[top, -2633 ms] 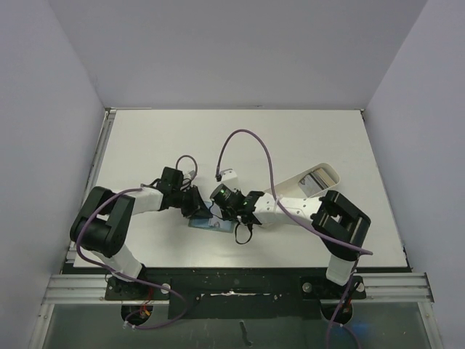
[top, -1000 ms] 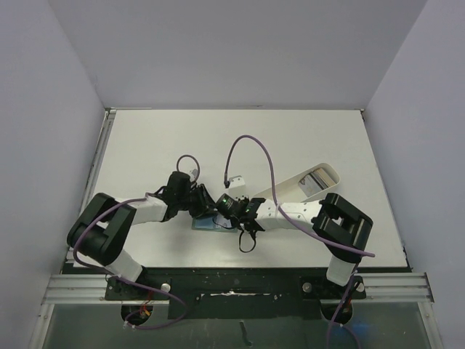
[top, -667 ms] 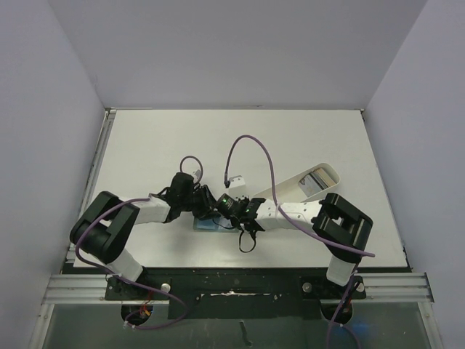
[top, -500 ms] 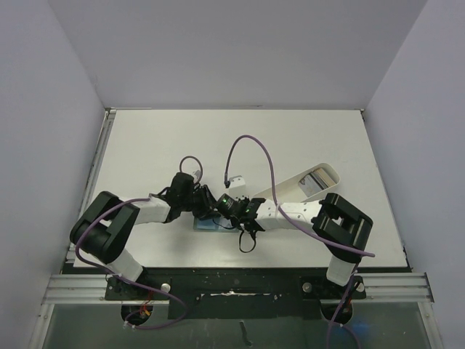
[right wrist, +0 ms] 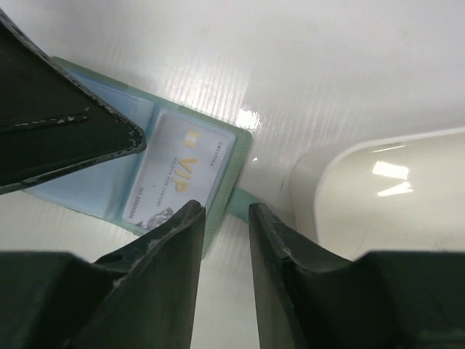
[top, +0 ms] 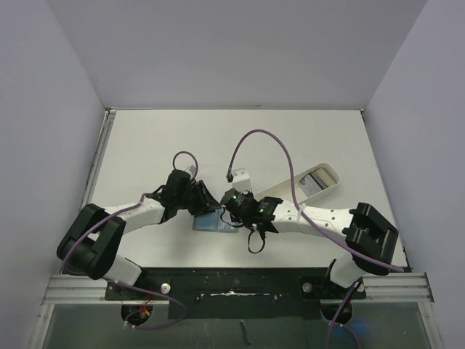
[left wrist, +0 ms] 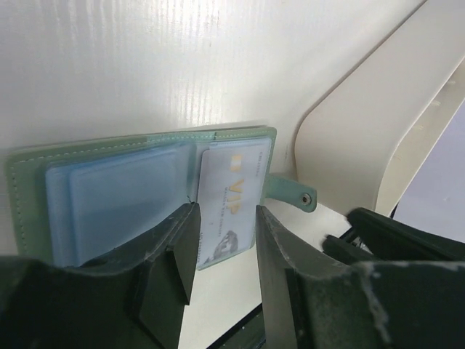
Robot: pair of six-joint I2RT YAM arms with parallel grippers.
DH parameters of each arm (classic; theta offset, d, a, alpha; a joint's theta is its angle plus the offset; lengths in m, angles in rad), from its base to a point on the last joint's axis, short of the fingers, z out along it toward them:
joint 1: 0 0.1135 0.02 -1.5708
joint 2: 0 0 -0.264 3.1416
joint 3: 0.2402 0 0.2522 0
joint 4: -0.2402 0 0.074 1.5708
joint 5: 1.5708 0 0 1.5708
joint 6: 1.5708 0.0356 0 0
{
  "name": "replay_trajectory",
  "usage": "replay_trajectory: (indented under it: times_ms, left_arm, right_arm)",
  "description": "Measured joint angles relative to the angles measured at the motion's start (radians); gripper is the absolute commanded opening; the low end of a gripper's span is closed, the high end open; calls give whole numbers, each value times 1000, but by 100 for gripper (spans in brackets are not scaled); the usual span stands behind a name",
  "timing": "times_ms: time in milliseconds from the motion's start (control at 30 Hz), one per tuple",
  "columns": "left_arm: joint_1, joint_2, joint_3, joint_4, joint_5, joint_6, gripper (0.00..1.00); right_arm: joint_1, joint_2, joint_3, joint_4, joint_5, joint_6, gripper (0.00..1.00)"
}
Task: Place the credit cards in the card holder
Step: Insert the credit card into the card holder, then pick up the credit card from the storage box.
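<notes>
— Where is the card holder lying?

— The card holder (left wrist: 109,196) is lying open and flat on the table (top: 145,138). Its pale blue inside is facing up, and it is sitting right under both sets of jaws.

— Is a card showing?

— Yes. A pale card (left wrist: 229,196) with gold letters is lying on the half with the snap tab (left wrist: 294,195). It may be sitting inside a pocket or just on top. I cannot tell from here.

— What is the left gripper doing?

— The left gripper (left wrist: 227,218) is hanging over the holder with its jaws a little apart. They are gripping nothing. The card is showing through the gap between them, and the blue pockets are spreading out to one side of them.

— And the right gripper?

— The right gripper (right wrist: 225,211) is coming in from the other side. Its jaws are a little apart too, and nothing is between them. The card is lying just past one jaw tip.

— Anything else nearby?

— A white tray (right wrist: 363,189) is sitting just beside the tab end of the holder, off to the other side of the right jaws.
</notes>
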Motion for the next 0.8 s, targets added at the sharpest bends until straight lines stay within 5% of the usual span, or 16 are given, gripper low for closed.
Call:
replay_trajectory:
  times_ms: [167,400,633,800]
  left_arm:
    - [14,-21,5,-53,-11,31,44]
    - [39,-46,84,-167,-2,129,69]
    - [45,-103,203,-309,1,249,73]
    - [46,-161,241,-402,19,335,75]
  right_arm:
    - [-15,-103,0,-16,-4,-42,42]
    - [-169,-195,0,-115,-9,-109,49]
    - [-411,-307,-26,-192,4,-219,40]
    - [-616,-312,-53,-203,-3,-326,51]
